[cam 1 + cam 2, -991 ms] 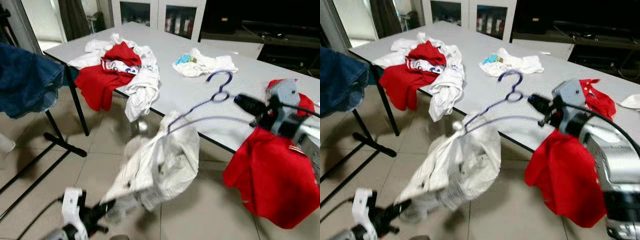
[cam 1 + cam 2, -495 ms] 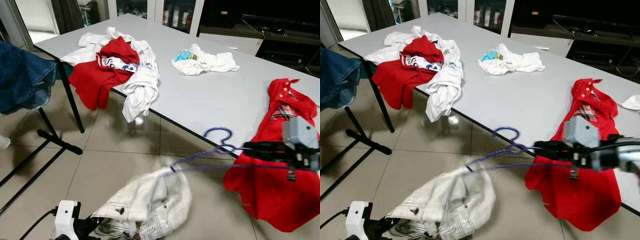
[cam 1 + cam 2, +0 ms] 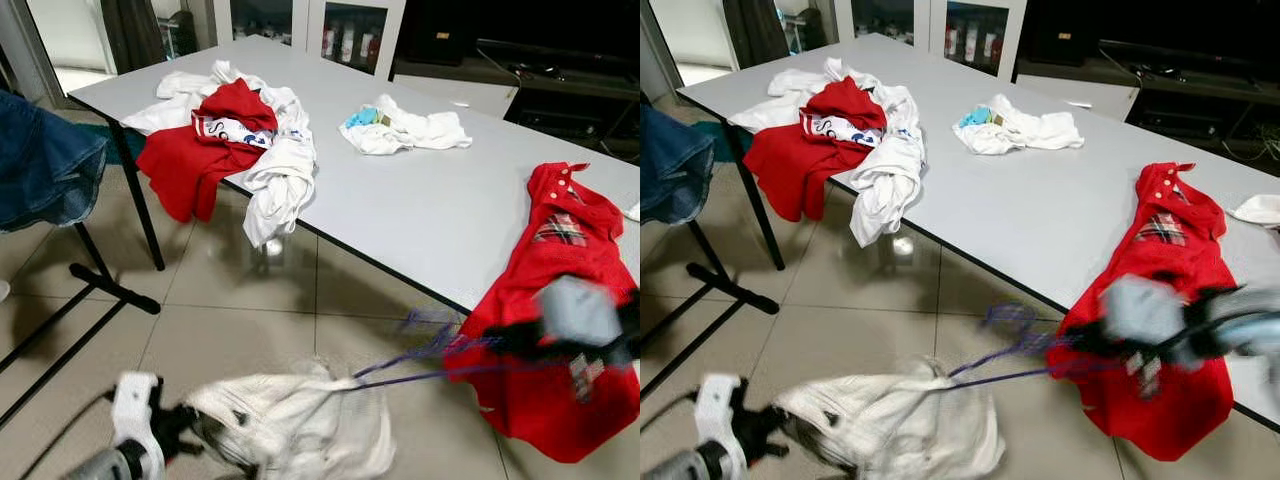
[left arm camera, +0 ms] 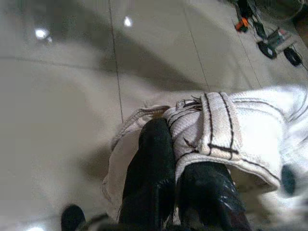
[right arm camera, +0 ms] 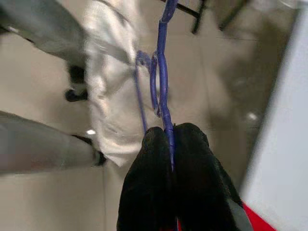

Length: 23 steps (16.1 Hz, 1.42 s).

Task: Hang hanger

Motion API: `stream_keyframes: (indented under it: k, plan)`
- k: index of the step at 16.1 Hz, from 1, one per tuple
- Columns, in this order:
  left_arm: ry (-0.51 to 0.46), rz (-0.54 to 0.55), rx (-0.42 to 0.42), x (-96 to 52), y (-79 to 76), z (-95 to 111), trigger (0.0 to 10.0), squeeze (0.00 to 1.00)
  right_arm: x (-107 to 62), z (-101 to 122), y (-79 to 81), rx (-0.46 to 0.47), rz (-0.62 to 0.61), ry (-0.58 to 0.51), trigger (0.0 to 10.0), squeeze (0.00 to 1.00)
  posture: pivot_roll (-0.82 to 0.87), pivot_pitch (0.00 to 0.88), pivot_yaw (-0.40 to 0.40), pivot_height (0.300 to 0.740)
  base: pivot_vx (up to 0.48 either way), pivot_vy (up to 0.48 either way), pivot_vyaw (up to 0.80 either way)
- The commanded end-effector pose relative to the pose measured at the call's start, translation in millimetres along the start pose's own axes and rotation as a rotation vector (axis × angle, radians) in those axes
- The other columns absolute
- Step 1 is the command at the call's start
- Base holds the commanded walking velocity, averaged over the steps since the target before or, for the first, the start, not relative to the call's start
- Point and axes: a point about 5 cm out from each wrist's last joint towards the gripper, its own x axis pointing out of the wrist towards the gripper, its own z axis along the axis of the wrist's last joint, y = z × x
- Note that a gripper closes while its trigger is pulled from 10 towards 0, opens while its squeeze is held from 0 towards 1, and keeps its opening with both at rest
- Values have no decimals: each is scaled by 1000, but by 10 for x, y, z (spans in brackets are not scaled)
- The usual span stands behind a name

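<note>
A blue wire hanger (image 3: 420, 355) hangs low over the tiled floor, beside the table's near edge. My right gripper (image 5: 168, 137) is shut on its wire just below the hook and appears blurred in the eye views (image 3: 515, 340). A white garment (image 3: 310, 430) is draped on the hanger's far end, sagging close to the floor. My left gripper (image 4: 175, 159) is shut on a seamed fold of that garment (image 4: 216, 125) and shows at the lower left (image 3: 185, 425).
A grey table (image 3: 420, 200) carries a red and white clothes pile (image 3: 235, 135), a white cloth bundle (image 3: 405, 128) and a red shirt (image 3: 560, 260) hanging over its near edge. Blue jeans (image 3: 45, 165) hang at the left above a black rack foot (image 3: 110, 290).
My right gripper has dropped with the hanger from above the table edge to below it. The white garment has sunk towards the floor, with my left gripper still on it.
</note>
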Motion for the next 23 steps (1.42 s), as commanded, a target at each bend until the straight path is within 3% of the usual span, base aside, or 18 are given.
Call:
stream_keyframes:
  k: [1, 5, 10, 14, 16, 18, 21, 22, 23]
  plan:
    - [-78, 3, 34, 42, 13, 239, 10000, 0, 157, 104, 83, -59, 53, -35, 10000, 0, 54, 0, -58, 740, 0, 0, 0]
    - [-98, -19, 76, 128, -27, 339, 10000, 0, 435, 169, 18, -136, 6, -27, 10000, 0, 39, 0, -50, 740, 0, 0, 0]
    - [-112, -41, 95, 233, -105, 388, 10000, 0, 685, 164, 19, -167, -10, 19, 10000, 0, 42, 0, -56, 740, 0, 0, 0]
    - [-150, -67, 119, 415, -228, 486, 10000, 0, 1026, 325, 54, -151, 65, -71, 10000, 0, 27, 0, -56, 740, 0, 0, 0]
    - [-163, -64, 135, 466, -246, 524, 10000, 0, 1154, 410, -29, -111, 15, -127, 10000, 0, 29, 0, -60, 740, 0, 0, 0]
    - [-207, -44, 134, 531, -243, 628, 10000, 0, 1213, 461, -43, -30, 43, -188, 10000, 0, 36, 0, -66, 740, 0, 0, 0]
    - [-231, -11, 135, 575, -200, 686, 10000, 0, 1152, 411, -57, 105, 88, -274, 10000, 0, 38, 0, -69, 740, 0, 0, 0]
    - [-232, -8, 137, 589, -194, 680, 10000, 0, 1107, 392, -124, 188, 75, -332, 10000, 0, 34, 0, -68, 740, 0, 0, 0]
    - [-225, -9, 148, 590, -196, 664, 10000, 0, 1079, 362, -124, 186, 79, -325, 10000, 0, 34, 0, -65, 740, 0, 0, 0]
